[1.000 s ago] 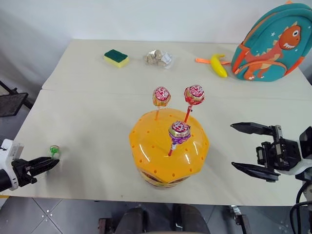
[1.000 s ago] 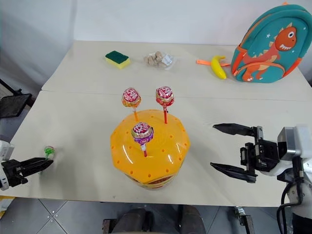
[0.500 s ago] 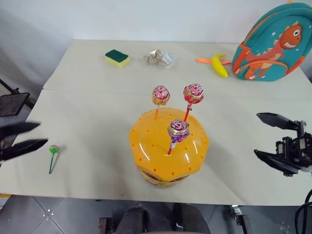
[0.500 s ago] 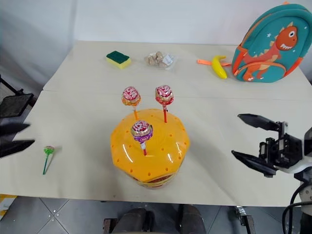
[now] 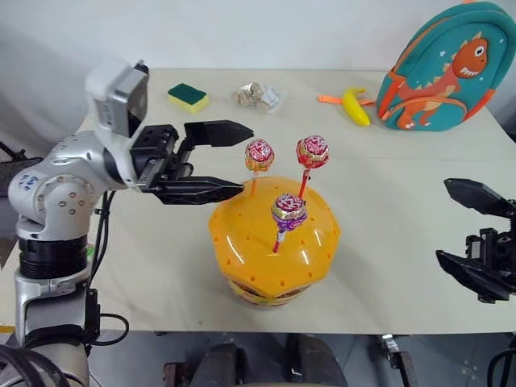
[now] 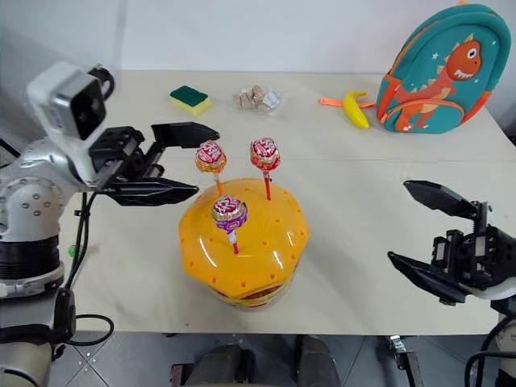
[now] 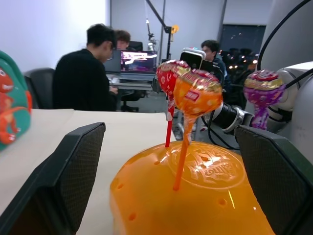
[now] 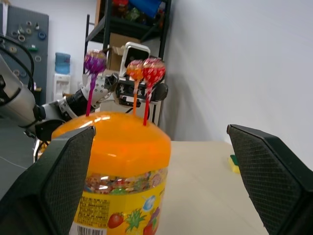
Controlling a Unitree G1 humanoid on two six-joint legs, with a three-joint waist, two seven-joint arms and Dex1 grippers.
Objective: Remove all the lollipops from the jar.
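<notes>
On table: jar (image 5: 274, 242) holds three upright lollipops (image 5: 289, 211).

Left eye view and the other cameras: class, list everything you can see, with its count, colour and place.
jar: one, orange, near middle of the table
lollipops: three, orange, red and purple wrappers, standing in the jar's dome
table: one, cream
sponge: one, green and yellow, far left
clear packet: one, far middle
banana: one, yellow, beside the backpack
backpack: one, teal with an orange dinosaur, far right
people: three, seated at desks beyond the table
left gripper: black, open, beside the lollipops
right gripper: black, open, right of the jar
</notes>
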